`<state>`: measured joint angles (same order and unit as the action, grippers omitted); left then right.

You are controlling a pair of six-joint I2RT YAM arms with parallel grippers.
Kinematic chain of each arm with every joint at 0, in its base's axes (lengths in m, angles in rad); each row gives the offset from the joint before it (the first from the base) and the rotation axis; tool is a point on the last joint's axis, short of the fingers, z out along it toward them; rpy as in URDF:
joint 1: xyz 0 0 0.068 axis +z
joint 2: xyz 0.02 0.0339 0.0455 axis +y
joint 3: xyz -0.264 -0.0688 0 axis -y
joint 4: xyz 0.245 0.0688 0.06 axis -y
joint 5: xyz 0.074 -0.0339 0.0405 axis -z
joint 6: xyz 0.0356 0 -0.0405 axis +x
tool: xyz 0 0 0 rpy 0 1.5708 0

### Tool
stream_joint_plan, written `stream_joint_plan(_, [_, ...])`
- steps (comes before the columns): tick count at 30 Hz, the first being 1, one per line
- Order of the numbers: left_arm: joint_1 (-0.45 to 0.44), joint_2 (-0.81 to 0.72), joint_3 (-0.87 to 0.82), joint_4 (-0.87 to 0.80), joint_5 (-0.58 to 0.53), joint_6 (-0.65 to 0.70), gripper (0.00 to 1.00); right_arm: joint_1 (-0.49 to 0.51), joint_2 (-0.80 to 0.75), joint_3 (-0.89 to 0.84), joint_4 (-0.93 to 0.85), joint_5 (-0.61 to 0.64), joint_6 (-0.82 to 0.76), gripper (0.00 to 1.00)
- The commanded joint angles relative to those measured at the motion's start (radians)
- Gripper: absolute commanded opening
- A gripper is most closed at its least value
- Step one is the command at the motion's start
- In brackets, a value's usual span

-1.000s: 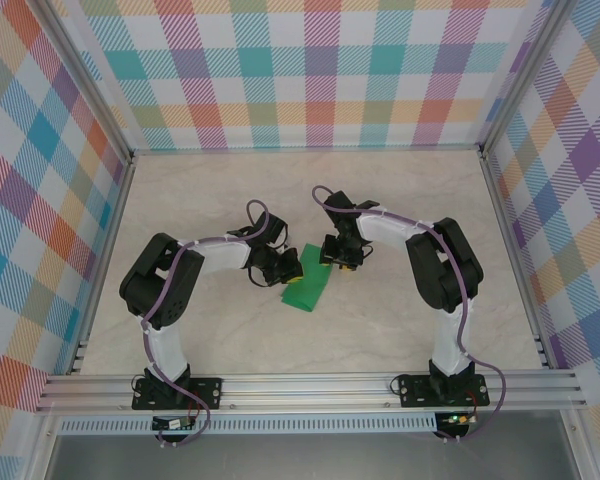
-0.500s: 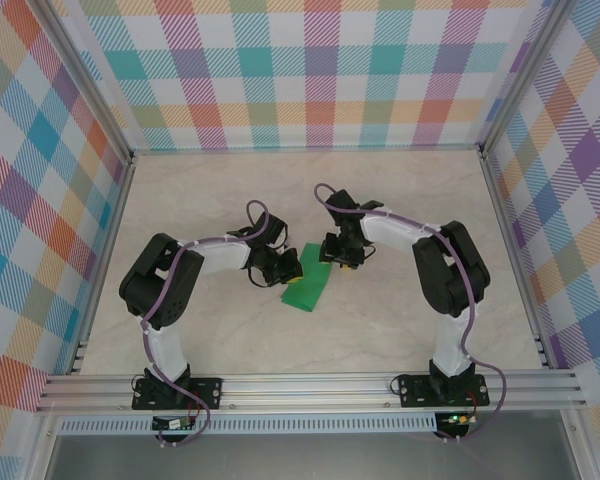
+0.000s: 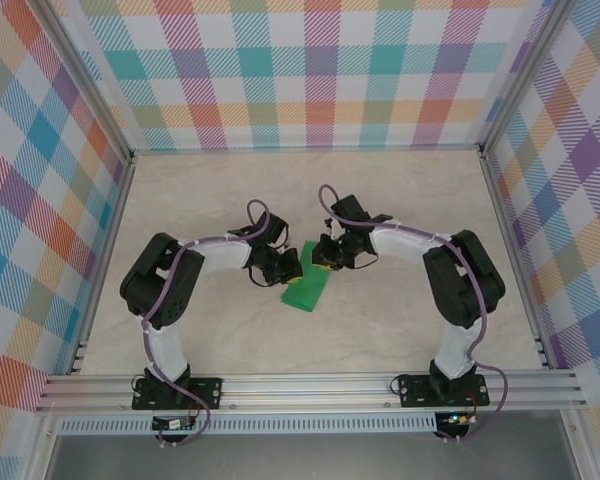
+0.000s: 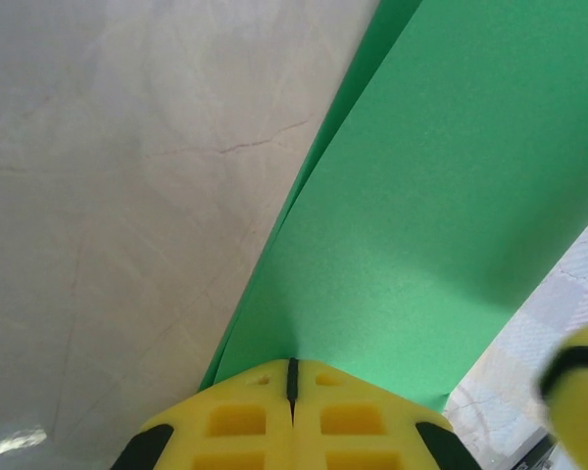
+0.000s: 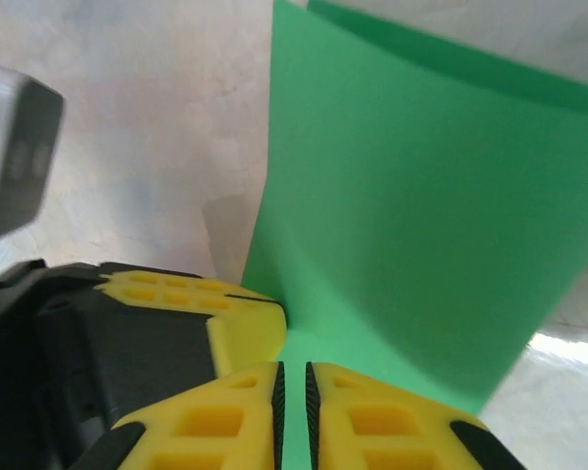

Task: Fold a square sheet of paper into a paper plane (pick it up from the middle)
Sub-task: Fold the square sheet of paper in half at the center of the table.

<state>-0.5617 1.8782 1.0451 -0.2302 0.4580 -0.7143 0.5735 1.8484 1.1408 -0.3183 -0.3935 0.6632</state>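
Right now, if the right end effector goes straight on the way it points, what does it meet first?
The square sheet of paper: it extends straight ahead from the right end effector, which is still slightly open. Beyond it lies the table, depth unclear.

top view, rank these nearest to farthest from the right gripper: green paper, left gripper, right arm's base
From the right gripper, in the top view:
1. green paper: at its fingers, touching.
2. left gripper: just to its left, at the paper's other corner.
3. right arm's base: much farther, at the table's near edge, bottom right.
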Motion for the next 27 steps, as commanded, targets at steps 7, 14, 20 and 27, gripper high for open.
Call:
stream_joint_plan(7, [-0.012, 0.096, -0.059, -0.215, -0.153, -0.013, 0.0, -0.019, 0.05, -0.07, 0.168, -0.083, -0.048, 0.1])
stream_joint_plan(14, [-0.012, 0.113, -0.074, -0.239, -0.181, -0.022, 0.0, -0.048, 0.067, -0.118, 0.186, -0.052, -0.067, 0.09])
stream_joint_plan(20, [-0.012, 0.125, -0.117, -0.234, -0.195, -0.036, 0.0, -0.083, 0.063, -0.172, 0.203, -0.025, -0.106, 0.07])
stream_joint_plan(27, [-0.012, 0.14, -0.156, -0.228, -0.204, -0.038, 0.0, -0.147, 0.016, -0.2, 0.19, 0.021, -0.119, 0.07])
